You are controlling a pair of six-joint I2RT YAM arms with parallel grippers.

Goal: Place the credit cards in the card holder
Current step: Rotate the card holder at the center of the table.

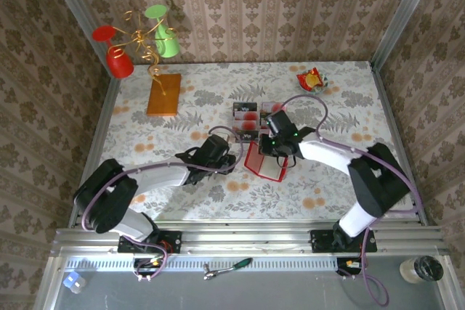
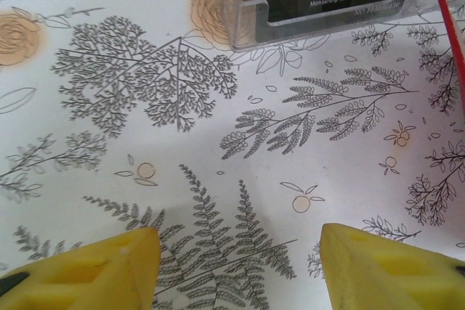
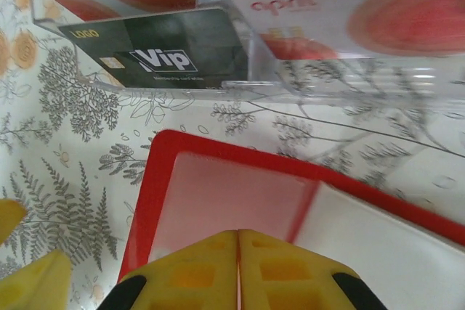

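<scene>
your right pincer (image 3: 238, 263) hangs with its yellow tips pressed together on the near part of the card holder (image 3: 225, 201), carrying it; the holder is held open above the flowered table (image 1: 145, 136), red rim round pale clear pockets; the credit cards (image 1: 247, 117) stand in a clear rack (image 3: 254, 88) just beyond the holder's far edge, straight ahead of that pincer, their long sides running across its line of approach; the dark "vip" card (image 3: 167, 52) sits to its left front, a pale card (image 3: 349, 23) with a red blotch to its right front; your left pincer (image 2: 240, 259) waits about half open and empty over bare table, the rack ahead of it and the card holder's red edge (image 2: 450, 49) off to its right; from above, the right pincer (image 1: 270, 149) is the nearer to both rack and holder, the left pincer (image 1: 229, 156) near the holder's left side; by the look of it no card is in hand, and the next move brings the holder back from the rack toward the left pincer, the shut tips staying shut
</scene>
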